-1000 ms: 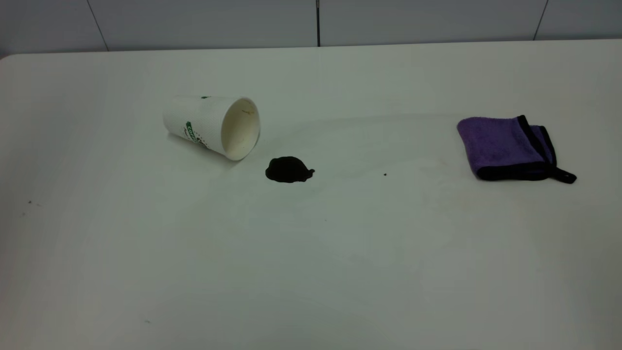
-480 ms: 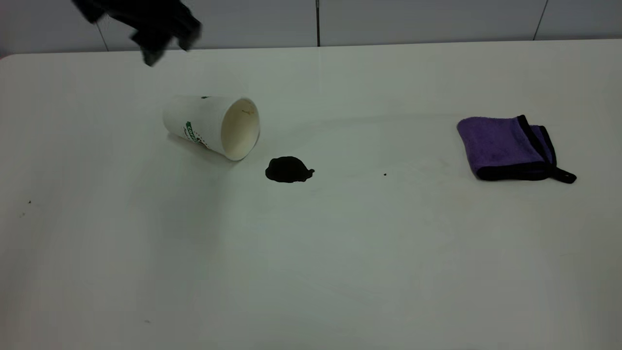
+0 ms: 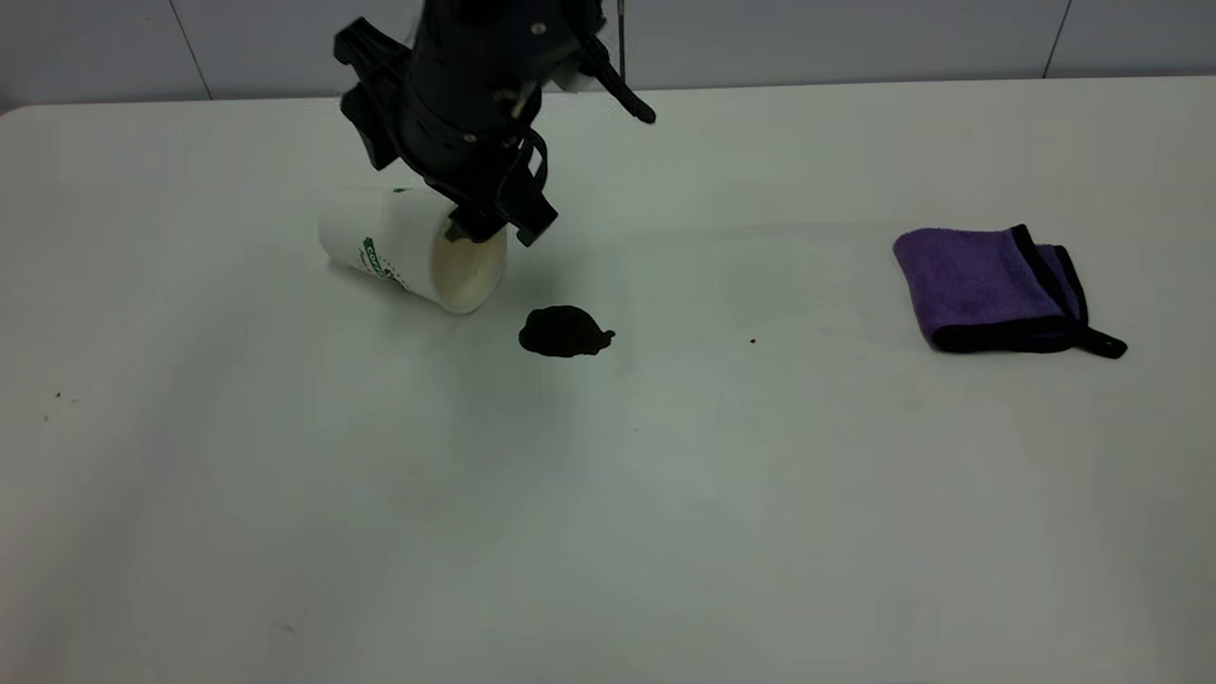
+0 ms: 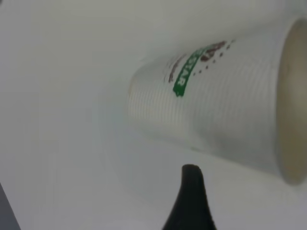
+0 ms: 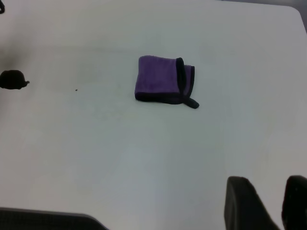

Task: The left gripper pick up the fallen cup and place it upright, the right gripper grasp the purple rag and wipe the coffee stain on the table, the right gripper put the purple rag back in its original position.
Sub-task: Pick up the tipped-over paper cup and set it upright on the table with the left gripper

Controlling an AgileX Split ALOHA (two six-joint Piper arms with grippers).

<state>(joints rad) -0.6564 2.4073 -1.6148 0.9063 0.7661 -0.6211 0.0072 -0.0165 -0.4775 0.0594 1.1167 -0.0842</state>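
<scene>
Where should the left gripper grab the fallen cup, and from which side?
Probably across the dimpled wall of the cup, mid-body, coming down from above. It lies on its side on the table, mouth toward the coffee stain, so the rounded wall faces up. The left gripper hangs at the rim end.

3 cams: one fixed exterior, two wrist-mounted.

Exterior looks down at a moderate angle across the plain white tabletop (image 3: 665, 494) toward the grey back wall, wide enough to cover the whole work area. Left wrist cam sits very close over the fallen white dimpled paper cup with green logo (image 4: 216, 103), one dark fingertip (image 4: 191, 201) in shot; cup also in exterior (image 3: 389, 247). Right wrist cam is high and far back, angled down over the table; shares the folded plush purple rag with black edging (image 5: 163, 79) (image 3: 988, 285) and the glossy black-brown stain (image 5: 13, 79) (image 3: 564, 332) with exterior.
</scene>
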